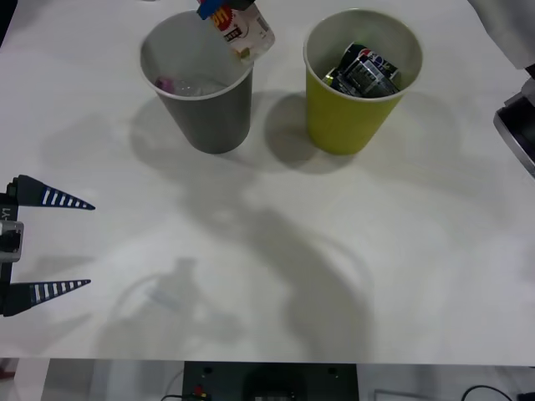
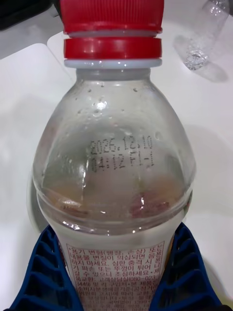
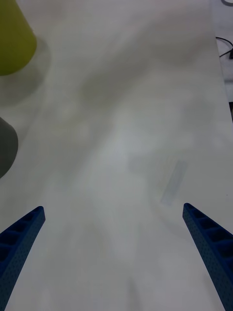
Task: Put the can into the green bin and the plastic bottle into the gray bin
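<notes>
Fingers (image 2: 116,272) clamp clear red-capped plastic bottle (image 2: 114,160); left fingers (image 3: 116,252) spread.

plastic bottle (image 1: 245,32) top (edge-cropped)

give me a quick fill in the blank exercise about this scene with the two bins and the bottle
1. The right gripper is shut on the small clear plastic bottle with a ____ cap.
2. That bottle hangs above the rim of the dark ____ tapered bin.
3. The crushed can lies inside the yellow-____ tapered bin.
4. The left gripper rests with its blue ribbed fingers ____.

Missing words: red; gray; green; open
</notes>
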You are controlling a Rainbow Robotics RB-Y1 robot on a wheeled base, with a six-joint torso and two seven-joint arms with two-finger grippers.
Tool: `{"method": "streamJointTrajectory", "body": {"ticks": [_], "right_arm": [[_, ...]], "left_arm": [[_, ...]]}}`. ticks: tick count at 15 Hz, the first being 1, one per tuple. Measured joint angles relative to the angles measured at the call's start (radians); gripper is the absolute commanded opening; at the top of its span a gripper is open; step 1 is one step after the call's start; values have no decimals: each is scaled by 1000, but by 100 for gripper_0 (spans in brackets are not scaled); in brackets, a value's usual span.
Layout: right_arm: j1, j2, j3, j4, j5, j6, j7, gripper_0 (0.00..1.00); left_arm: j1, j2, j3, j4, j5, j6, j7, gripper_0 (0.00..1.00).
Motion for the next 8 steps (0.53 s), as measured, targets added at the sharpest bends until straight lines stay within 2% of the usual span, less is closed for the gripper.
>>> {"method": "streamJointTrajectory", "body": {"ticks": [2, 5, 6, 7, 8], "right_arm": [[-17, 42, 7, 51, 20, 46, 0, 0], [-28, 60, 45, 67, 28, 93, 0, 0], [-28, 63, 46, 70, 28, 96, 0, 4], [-28, 63, 47, 70, 27, 96, 0, 17], [-28, 63, 47, 71, 26, 96, 2, 38]], "left_arm": [[0, 0, 0, 0, 0, 0, 0, 98], [0, 0, 0, 0, 0, 0, 0, 98], [0, 0, 0, 0, 0, 0, 0, 98], [0, 0, 0, 0, 0, 0, 0, 98], [0, 0, 0, 0, 0, 0, 0, 98]]}}
